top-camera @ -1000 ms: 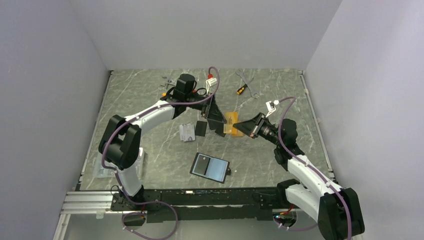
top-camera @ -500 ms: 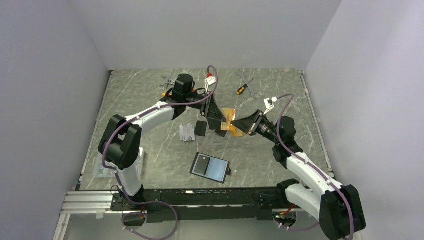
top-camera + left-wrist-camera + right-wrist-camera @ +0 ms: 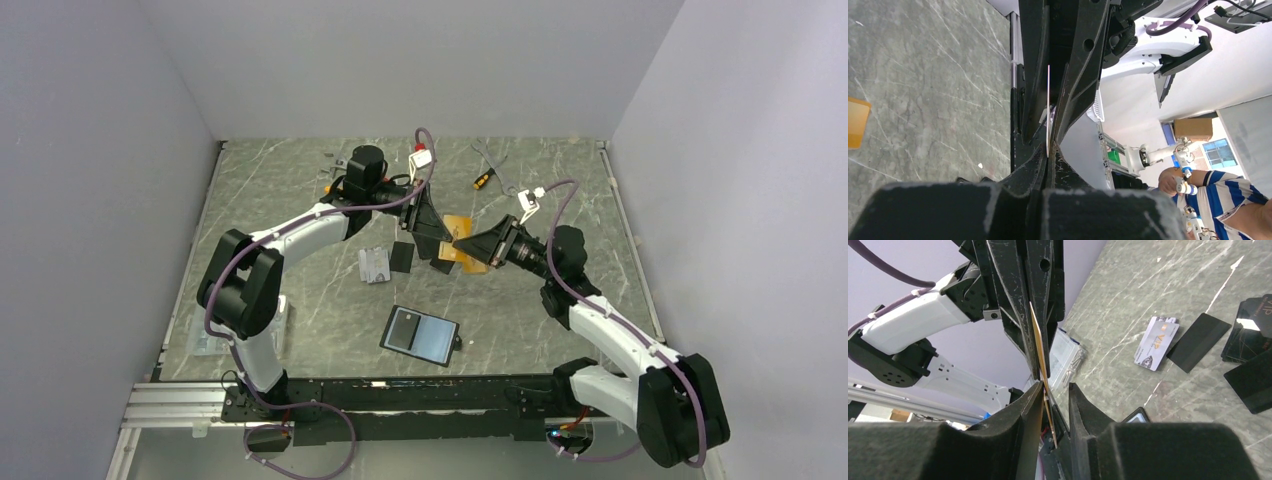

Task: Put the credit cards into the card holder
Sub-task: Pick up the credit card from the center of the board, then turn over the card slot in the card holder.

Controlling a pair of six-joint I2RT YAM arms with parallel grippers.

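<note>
A gold-orange credit card (image 3: pixel 1038 340) stands on edge in the air between both grippers. My left gripper (image 3: pixel 1048 150) is shut on it; there its thin edge (image 3: pixel 1048 110) shows. My right gripper (image 3: pixel 1055 387) has its jaws apart around the card's other end, which leans on one finger. In the top view the two grippers (image 3: pixel 447 243) (image 3: pixel 462 243) meet tip to tip. Another gold card (image 3: pixel 458 224) lies on the table below them. A silver card (image 3: pixel 1156 342) and black cards (image 3: pixel 1198 342) (image 3: pixel 1253 382) lie nearby. The card holder (image 3: pixel 420 335) lies open, grey lining up, nearer the bases.
A wrench (image 3: pixel 495 160) and a screwdriver (image 3: pixel 482 180) lie at the back of the marble table. A clear plastic box (image 3: pixel 205 340) sits at the left front edge. Grey walls close in three sides.
My left gripper has shut on the gold card. My right gripper, shut on it before, has opened its jaws. The right arm shifted slightly left and back.
</note>
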